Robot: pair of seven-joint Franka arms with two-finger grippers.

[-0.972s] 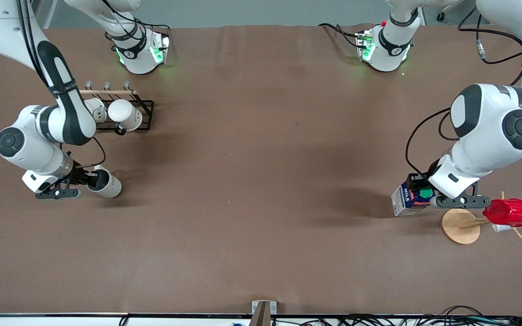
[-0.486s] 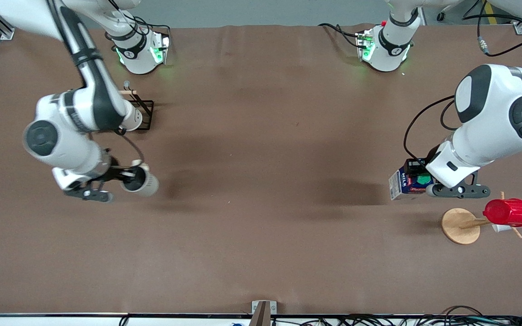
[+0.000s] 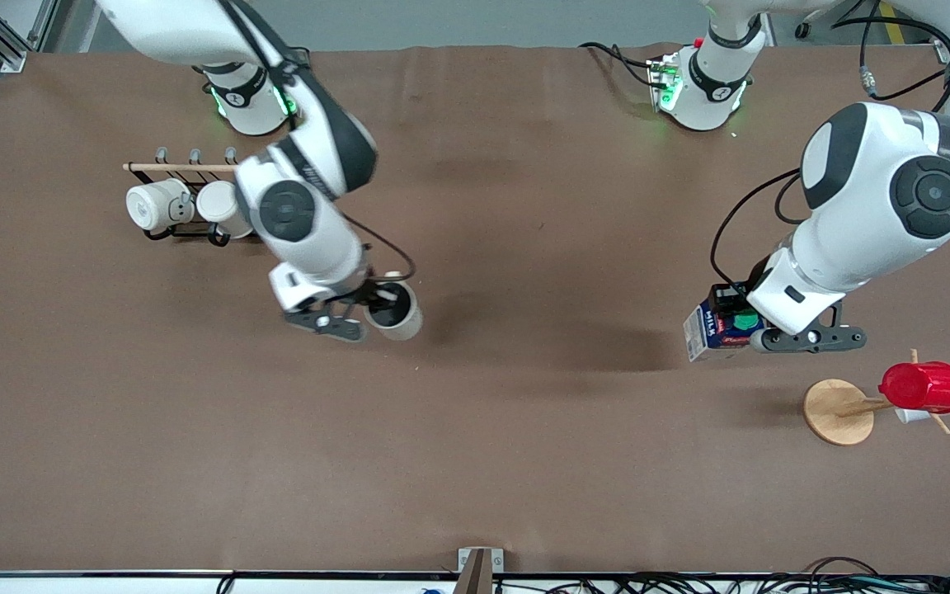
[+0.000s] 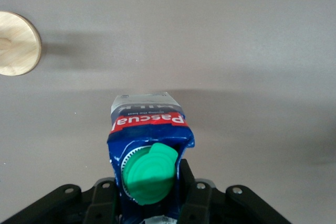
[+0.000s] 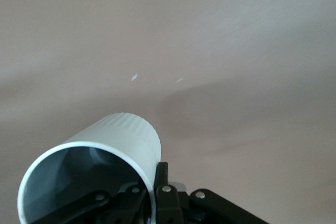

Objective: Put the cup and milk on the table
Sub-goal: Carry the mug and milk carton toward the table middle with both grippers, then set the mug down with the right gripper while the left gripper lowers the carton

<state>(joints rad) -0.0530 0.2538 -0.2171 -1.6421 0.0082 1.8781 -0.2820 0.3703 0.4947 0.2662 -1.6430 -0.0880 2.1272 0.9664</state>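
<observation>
My right gripper [image 3: 376, 307] is shut on the rim of the cream cup [image 3: 397, 315] with a dark inside, held tilted above the brown table [image 3: 524, 429] toward its middle. In the right wrist view the cup [image 5: 105, 166] has one finger [image 5: 161, 182] outside its wall. My left gripper [image 3: 743, 326] is shut on the top of the blue-and-white milk carton [image 3: 710, 332] with a green cap, held above the table at the left arm's end. In the left wrist view the carton [image 4: 147, 145] sits between the fingers [image 4: 191, 192].
A black rack [image 3: 186, 202] with two white mugs stands near the right arm's base. A wooden stand [image 3: 838, 411] with a red ribbed cup [image 3: 924, 386] is at the left arm's end, nearer the front camera than the carton.
My right gripper has carried the cup from the right arm's end toward the table's middle, uncovering the rack. My left gripper has moved the carton a little away from the wooden stand.
</observation>
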